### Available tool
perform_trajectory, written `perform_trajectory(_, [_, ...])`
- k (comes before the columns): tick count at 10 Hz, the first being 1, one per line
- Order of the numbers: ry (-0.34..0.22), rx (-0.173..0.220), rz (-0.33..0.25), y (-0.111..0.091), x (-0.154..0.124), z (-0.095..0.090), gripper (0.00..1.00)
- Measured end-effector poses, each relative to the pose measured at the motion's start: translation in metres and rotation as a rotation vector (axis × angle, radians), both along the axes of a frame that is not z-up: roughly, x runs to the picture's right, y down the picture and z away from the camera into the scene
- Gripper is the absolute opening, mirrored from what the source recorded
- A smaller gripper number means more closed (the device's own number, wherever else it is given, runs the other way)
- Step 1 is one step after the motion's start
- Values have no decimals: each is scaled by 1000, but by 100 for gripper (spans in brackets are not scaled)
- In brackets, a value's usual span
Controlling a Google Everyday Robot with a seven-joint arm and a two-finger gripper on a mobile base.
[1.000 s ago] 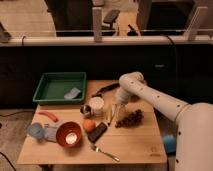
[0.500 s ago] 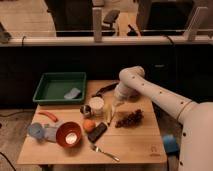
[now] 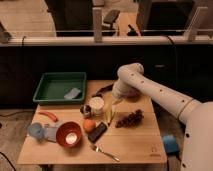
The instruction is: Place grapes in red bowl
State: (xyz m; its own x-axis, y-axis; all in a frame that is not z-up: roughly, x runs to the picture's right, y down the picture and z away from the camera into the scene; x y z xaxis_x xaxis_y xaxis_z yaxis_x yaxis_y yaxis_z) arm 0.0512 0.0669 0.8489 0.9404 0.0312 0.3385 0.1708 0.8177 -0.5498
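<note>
The grapes, a dark reddish-purple bunch, lie on the wooden table right of centre. The red bowl, orange-red with a bright glossy inside, stands at the front left, well apart from the grapes. My gripper hangs from the white arm that reaches in from the right. It points down at the table's middle, just left of the grapes and next to a white cup. It holds nothing that I can make out.
A green tray with a blue sponge sits at the back left. An orange, a dark bar, a fork, a blue cup and an orange-red elongated item lie around the bowl. A dark bowl sits behind the arm.
The arm's elbow has risen and shifted slightly; the gripper stays just left of the grapes. The grapes and the bowl have not moved.
</note>
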Motion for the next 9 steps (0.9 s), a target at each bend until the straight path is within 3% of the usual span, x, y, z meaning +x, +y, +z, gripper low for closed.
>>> perform_trajectory(2, [-16, 8, -1, -1, -9, -2, 20])
perform_trajectory(3, [-18, 6, -9, 0, -12, -2, 20])
perform_trajectory(4, [-15, -3, -24, 2, -11, -1, 26])
perform_trajectory(9, [9, -61, -81, 19, 18, -5, 75])
